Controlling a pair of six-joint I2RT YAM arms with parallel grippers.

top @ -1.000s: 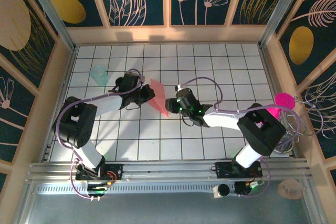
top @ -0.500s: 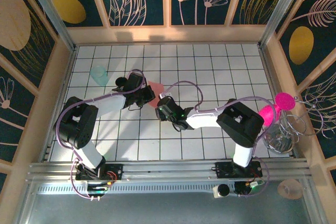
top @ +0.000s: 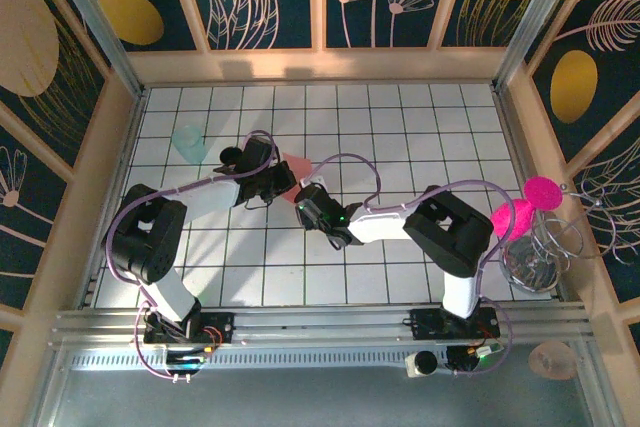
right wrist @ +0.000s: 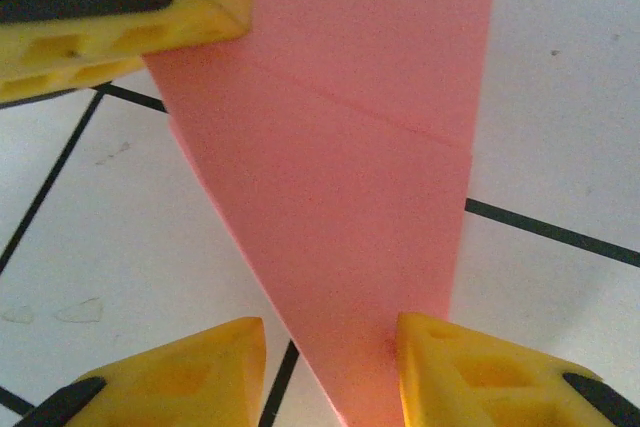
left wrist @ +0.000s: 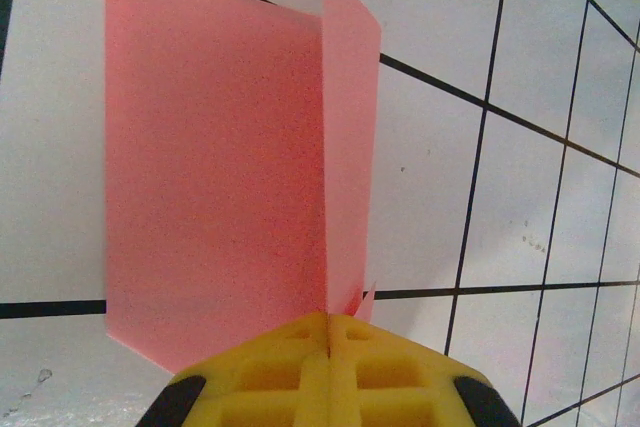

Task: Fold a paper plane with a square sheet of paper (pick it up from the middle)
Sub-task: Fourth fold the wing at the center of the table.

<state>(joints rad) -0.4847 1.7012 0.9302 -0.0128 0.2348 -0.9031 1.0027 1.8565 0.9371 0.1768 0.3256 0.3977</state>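
Salmon-pink sheet of paper (top: pixel 296 166), thin, count: one. It was no flat square. It stood folded along a centre crease into two panels, raised over the middle-left of the white gridded surface (top: pixel 420 127).

Your left gripper (left wrist: pixel 327 322) had its yellow jaws closed tight on the crease at the paper's near edge, the two panels fanning away from the pinch.

Your right gripper (right wrist: pixel 330 335) sat just beside it from the other side. Its jaws stood partly apart with the tapering end of the paper running down between them. The paper's edge touched or nearly touched one finger (right wrist: pixel 450 367), and there was a clear gap to the other, so it had no grip.

Judgement: you were mid-fold. The centre crease was made, the plane's wing folds were not yet finished, and a two-handed hold was being set up. The next move likely called for closing the right jaws gently on the narrow end, square to the crease. The left pinch would need to hold firm, since a skewed close could buckle the thin sheet or drag it out.

Counts: two arms, one sheet. Off to the sides were one pale teal translucent item (top: pixel 187 143), one round magenta disc (top: pixel 543 190) and one wire stand (top: pixel 545 252). There was a second magenta patch below the disc, and I could not tell what it was.
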